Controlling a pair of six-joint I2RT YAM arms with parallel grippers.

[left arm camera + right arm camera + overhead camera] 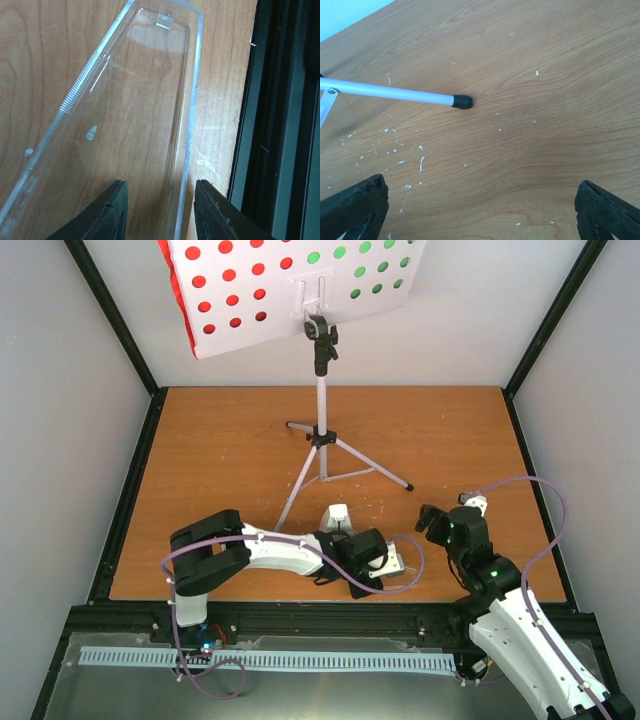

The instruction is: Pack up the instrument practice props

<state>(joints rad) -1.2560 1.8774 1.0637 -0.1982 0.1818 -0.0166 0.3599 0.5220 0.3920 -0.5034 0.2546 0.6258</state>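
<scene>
Lying flat on the wood, the clear cover [140, 100] fills most of the left wrist view, its narrow end at 12 o'clock and its wide end running out at 6 o'clock under the left gripper [161, 189]. That gripper's fingers [112, 212] stand partly spread on either side of the cover's 3 o'clock wall, one inside the shell and one outside, with a sliver of wood showing on each side of the wall, so they are not pinching it. From above, the cover sits near the front edge of the table [230, 440], and the small white metronome [338, 517] stands uncovered just beside it, toward 10 o'clock from the left gripper. At 12 o'clock from the metronome stands the music stand [322, 390] on its silver tripod, upright and near the middle of the table, one leg reaching down close to the metronome. Its white perforated desk is at the top of that view, with the red sheet [199, 282] showing through the holes on the 9 o'clock half and the green sheet [339, 253] on the 3 o'clock half. The right gripper [480, 182] hangs at 3 o'clock of the left one, fingers spread wide and holding nothing; a tripod foot [462, 101] with a black cap rests on the wood at 12 o'clock of it, well apart. The black frame rail [280, 125] borders the table's front edge.
</scene>
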